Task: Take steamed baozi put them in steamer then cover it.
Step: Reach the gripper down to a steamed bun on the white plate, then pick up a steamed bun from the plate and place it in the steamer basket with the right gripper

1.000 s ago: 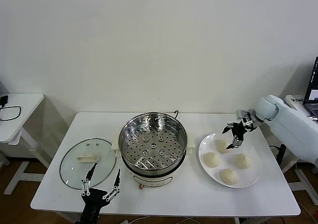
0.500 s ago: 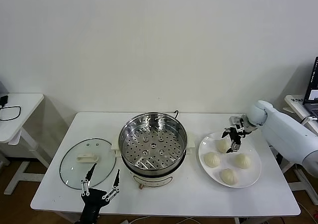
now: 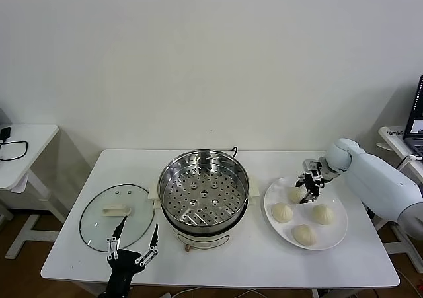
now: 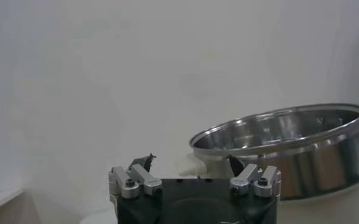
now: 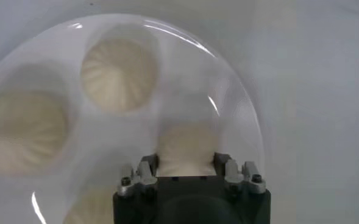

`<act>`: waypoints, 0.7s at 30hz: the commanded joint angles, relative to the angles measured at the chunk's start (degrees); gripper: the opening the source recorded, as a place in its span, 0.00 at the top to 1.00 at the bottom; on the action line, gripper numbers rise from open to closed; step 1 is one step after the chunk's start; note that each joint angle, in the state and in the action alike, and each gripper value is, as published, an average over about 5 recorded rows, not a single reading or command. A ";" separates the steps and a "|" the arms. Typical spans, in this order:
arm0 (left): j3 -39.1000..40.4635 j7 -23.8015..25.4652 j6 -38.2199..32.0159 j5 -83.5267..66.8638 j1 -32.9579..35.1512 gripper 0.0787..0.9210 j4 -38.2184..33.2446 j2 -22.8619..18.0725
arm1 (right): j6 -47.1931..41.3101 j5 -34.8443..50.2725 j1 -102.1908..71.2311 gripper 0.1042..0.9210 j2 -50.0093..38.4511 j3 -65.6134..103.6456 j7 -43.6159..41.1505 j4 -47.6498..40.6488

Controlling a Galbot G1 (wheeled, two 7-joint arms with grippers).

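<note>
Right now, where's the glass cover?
In the head view the cover lies flat on the table's left side, just left of the steamer, with the open left claw hovering at its near edge.

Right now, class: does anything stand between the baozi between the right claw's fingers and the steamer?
Nothing visible does. The right gripper is closing on a baozi on the plate; the steamer stands open, and its cover lies beyond it.

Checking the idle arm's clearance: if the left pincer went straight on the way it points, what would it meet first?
Probably the steamer: it lies ahead of the open left pincer, a little off to one side, so depth is uncertain.
</note>
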 commanded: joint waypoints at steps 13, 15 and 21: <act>0.58 -0.02 0.14 -0.02 -0.09 0.12 -0.71 0.32 | 21.54 3.57 25.92 0.31 2.06 -12.68 -3.81 16.31; 0.66 -0.04 0.11 -0.02 -0.01 0.12 -0.85 0.31 | 24.07 3.81 28.27 0.30 4.98 -14.05 -3.86 17.31; 0.54 -0.09 0.01 -0.03 0.53 0.12 -1.45 0.33 | 31.94 0.81 30.45 0.30 13.25 -15.27 -3.84 19.06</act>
